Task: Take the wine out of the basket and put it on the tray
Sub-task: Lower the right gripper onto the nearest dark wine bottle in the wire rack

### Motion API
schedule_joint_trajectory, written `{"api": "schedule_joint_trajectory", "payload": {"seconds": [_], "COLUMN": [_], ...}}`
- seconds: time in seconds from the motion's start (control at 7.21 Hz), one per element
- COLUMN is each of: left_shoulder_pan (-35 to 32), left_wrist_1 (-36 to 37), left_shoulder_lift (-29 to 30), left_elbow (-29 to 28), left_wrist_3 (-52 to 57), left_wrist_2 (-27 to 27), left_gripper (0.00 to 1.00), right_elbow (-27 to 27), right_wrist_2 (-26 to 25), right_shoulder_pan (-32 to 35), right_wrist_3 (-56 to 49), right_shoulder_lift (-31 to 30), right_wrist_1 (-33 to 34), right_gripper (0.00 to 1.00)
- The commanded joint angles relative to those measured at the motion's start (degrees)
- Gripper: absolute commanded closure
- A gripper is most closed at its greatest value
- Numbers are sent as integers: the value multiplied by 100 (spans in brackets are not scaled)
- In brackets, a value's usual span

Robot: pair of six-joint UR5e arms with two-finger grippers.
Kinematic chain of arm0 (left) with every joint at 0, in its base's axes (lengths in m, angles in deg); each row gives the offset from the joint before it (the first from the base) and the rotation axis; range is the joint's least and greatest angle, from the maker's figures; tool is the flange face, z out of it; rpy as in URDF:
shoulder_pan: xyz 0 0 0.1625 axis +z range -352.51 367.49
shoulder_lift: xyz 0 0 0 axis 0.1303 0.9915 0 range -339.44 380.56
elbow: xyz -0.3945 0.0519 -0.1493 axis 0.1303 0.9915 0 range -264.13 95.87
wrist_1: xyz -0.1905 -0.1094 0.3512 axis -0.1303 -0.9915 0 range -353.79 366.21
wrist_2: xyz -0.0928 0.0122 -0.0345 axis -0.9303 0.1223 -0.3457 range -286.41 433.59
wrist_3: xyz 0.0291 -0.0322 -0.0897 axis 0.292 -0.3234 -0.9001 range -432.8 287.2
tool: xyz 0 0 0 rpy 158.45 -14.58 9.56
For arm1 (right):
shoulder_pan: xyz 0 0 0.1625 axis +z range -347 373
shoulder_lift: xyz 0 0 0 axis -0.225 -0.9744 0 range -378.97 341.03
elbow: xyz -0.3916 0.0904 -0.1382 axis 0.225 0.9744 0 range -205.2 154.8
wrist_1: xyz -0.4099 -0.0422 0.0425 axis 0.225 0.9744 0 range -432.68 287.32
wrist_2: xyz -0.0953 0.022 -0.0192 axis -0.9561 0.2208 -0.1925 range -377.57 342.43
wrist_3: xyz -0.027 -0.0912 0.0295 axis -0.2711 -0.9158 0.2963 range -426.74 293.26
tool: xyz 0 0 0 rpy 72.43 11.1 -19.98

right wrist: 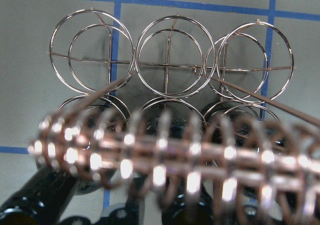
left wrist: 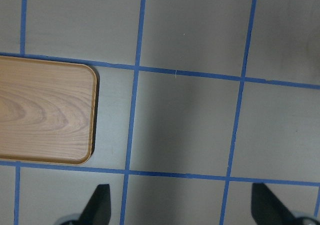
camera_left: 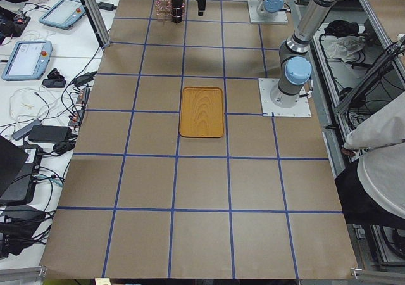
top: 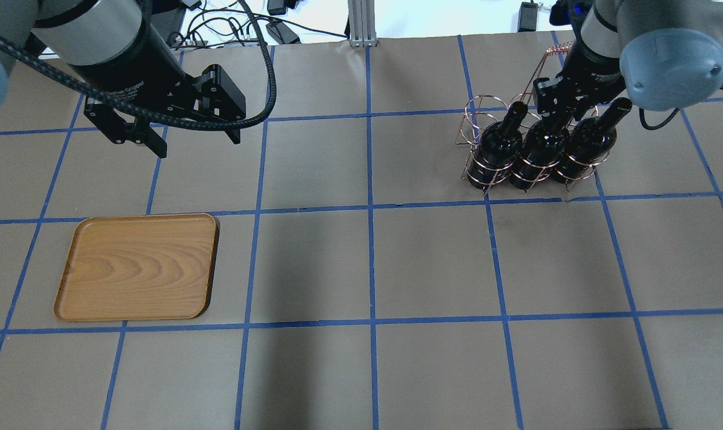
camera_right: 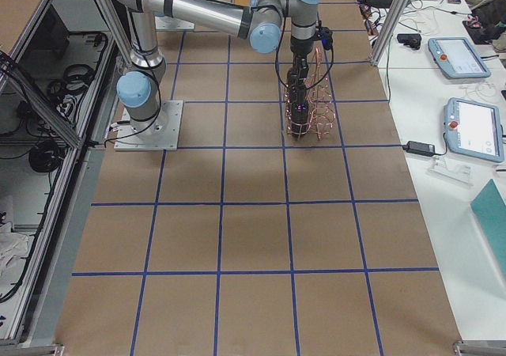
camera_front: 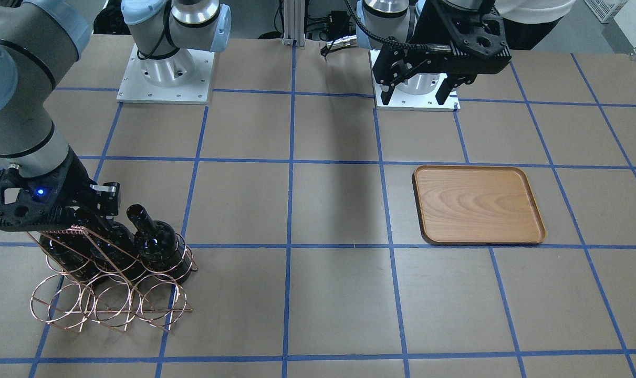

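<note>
Three dark wine bottles stand tilted in the copper wire basket (top: 479,111): one on the view's left (top: 495,149), a middle one (top: 537,152) and one on the right (top: 583,146). My right gripper (top: 557,101) is at the middle bottle's neck, under the coiled handle (right wrist: 165,160); I cannot tell whether its jaws are closed. In the front view it (camera_front: 106,198) sits above the basket (camera_front: 113,302). The wooden tray (top: 137,269) lies bare on the other side of the table. My left gripper (top: 194,143) hangs open and empty above the table beyond the tray (left wrist: 45,110).
The table is brown paper with a blue tape grid. The arm bases (camera_front: 165,79) stand at the robot's edge. Operators' tablets and cables (camera_left: 28,57) lie on a side bench off the table.
</note>
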Motion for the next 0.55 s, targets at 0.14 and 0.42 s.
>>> {"api": "schedule_joint_trajectory", "payload": {"seconds": [0.14, 0.42], "left_shoulder_pan": [0, 9], "left_wrist_1": [0, 0], "left_shoulder_lift": [0, 0], "left_elbow": [0, 0], "left_wrist_3": [0, 0], "left_wrist_2": [0, 0], "left_gripper": [0, 0], "right_elbow": [35, 192], "right_wrist_2": [35, 0], "right_shoulder_pan": [-16, -16], "right_wrist_3": [33, 77], "right_shoulder_lift": [10, -60], "right_wrist_1": [-15, -76], "right_gripper": [86, 99]}}
